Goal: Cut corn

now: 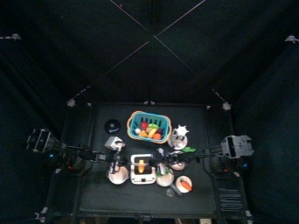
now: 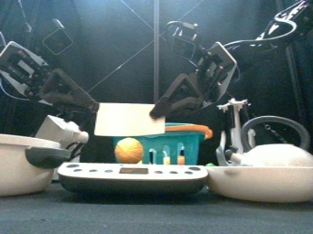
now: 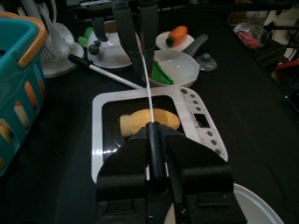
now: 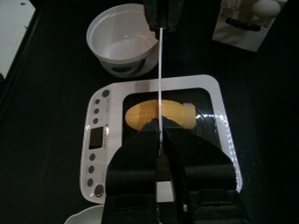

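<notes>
Corn (image 4: 160, 115) is seated on the white scale (image 4: 107, 140) upon the black worktop (image 3: 251, 114), enclosed by black curtains. Both arms are angled down over the scale. The corn is located directly beyond each set of jaws, which are pressed together.

**Around the white scale**

A white plastic kitchen scale (image 4: 105, 144) with a row of buttons along one edge lies mid-table. Just behind it stands a teal plastic basket (image 1: 149, 126) holding red, orange and green toy foods. White round bowls flank the scale: an empty one (image 4: 125, 37) on one side, another (image 3: 176, 66) with a green piece opposite.
</notes>
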